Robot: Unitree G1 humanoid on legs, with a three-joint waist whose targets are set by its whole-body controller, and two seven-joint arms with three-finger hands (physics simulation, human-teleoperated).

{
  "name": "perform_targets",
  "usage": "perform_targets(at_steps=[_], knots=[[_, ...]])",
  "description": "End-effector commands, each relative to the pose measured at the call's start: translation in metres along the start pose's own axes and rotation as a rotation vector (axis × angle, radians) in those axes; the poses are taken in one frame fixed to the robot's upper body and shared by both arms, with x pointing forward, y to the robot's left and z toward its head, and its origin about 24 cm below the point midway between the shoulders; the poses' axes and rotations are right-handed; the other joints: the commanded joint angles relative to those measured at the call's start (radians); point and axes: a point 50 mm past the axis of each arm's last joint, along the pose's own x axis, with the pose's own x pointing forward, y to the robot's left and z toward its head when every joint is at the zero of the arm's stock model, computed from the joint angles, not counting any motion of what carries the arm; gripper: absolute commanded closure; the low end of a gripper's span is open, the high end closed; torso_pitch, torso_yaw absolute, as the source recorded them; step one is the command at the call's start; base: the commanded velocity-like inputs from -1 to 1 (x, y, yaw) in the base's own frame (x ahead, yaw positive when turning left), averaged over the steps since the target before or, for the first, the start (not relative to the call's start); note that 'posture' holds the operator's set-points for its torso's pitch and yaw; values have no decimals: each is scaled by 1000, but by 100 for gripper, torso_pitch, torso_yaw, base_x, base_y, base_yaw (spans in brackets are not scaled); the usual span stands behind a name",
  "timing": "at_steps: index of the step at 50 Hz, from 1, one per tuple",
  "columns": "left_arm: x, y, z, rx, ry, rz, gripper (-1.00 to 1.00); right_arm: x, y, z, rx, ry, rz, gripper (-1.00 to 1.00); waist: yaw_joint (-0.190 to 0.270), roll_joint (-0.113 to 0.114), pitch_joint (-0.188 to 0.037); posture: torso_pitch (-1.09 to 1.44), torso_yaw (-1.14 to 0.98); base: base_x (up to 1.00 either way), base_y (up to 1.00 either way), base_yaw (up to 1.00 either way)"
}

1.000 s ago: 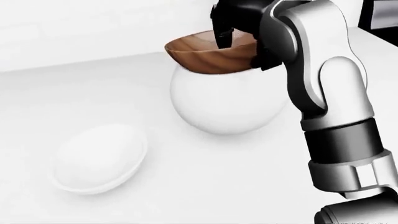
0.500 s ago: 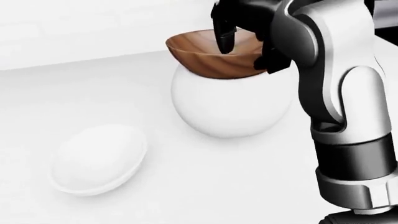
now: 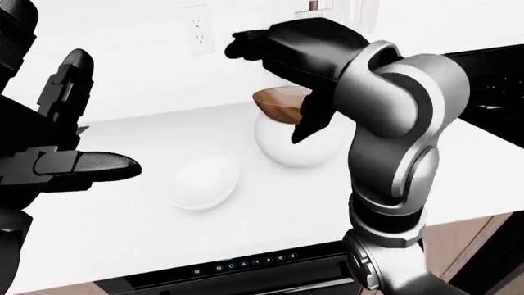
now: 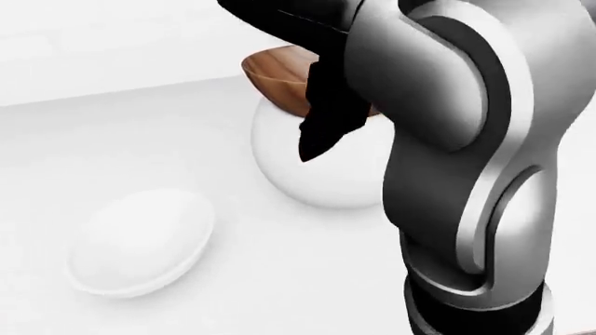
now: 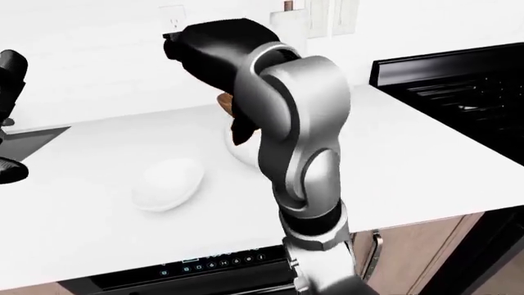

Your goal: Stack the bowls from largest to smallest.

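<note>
A brown wooden bowl point(image 3: 277, 106) sits tilted in the mouth of a large white bowl point(image 3: 295, 147) on the white counter point(image 3: 147, 227). To their left, apart from both, lies a smaller white bowl point(image 3: 204, 182) with its rounded side showing. My right hand point(image 3: 274, 80) hovers over the wooden bowl, open, its black fingers spread and one fingertip point(image 4: 312, 146) hanging in front of the large bowl. The right arm hides the right side of both stacked bowls in the head view. At the left edge of the left-eye view my left hand point(image 3: 90, 123) is open and holds nothing.
A black stove point(image 5: 459, 80) adjoins the counter on the right. A sink point(image 5: 32, 138) is set into the counter at the left. A dark appliance panel point(image 3: 238, 267) runs under the counter's near edge. The back wall carries an outlet point(image 3: 199, 38).
My right hand has let go of the wooden bowl's rim and risen, opening; its arm now fills the right of the head view. The wooden bowl stays on the large white bowl.
</note>
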Motion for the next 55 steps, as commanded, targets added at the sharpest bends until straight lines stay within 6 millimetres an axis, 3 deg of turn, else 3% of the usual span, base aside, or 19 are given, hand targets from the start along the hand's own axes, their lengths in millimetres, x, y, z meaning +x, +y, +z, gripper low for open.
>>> perform_targets(at_steps=[1, 8, 13, 18, 22, 24, 29, 34, 55], knots=[[-1, 1, 11, -4, -56, 3, -100, -3, -4, 10, 3, -13, -31, -51, 1, 5, -5, -38, 0, 0, 0, 0], [-2, 5, 14, -6, -62, 13, -100, 6, 28, 44, 45, -97, 28, -49, 2, 15, -8, -38, 0, 0, 0, 0], [-3, 6, 16, -8, -64, 15, -100, 15, 44, 56, 69, -134, 88, -55, 6, 21, -11, -38, 0, 0, 0, 0], [-3, 9, 18, -6, -66, 18, -100, 27, 52, 57, 69, -146, 150, -69, 7, 25, -14, -38, 0, 0, 0, 0], [-3, 10, 17, -7, -65, 20, -100, 35, 49, 58, 85, -146, 203, -76, 8, 27, -16, -38, 0, 0, 0, 0], [-2, 11, 16, -8, -65, 21, -100, 39, 46, 58, 96, -148, 229, -91, 8, 27, -16, -38, 0, 0, 0, 0], [-2, 12, 16, -7, -66, 20, -100, 49, 48, 58, 122, -155, 253, -99, 8, 28, -17, -38, 0, 0, 0, 0], [-2, 13, 12, -7, -63, 21, -100, 61, 67, 58, 129, -157, 276, -100, 9, 30, -19, -38, 0, 0, 0, 0], [-5, 23, 9, -9, -58, 34, -100, 101, 99, 81, 171, -202, 395, -100, 11, 40, -24, -38, 0, 0, 0, 0]])
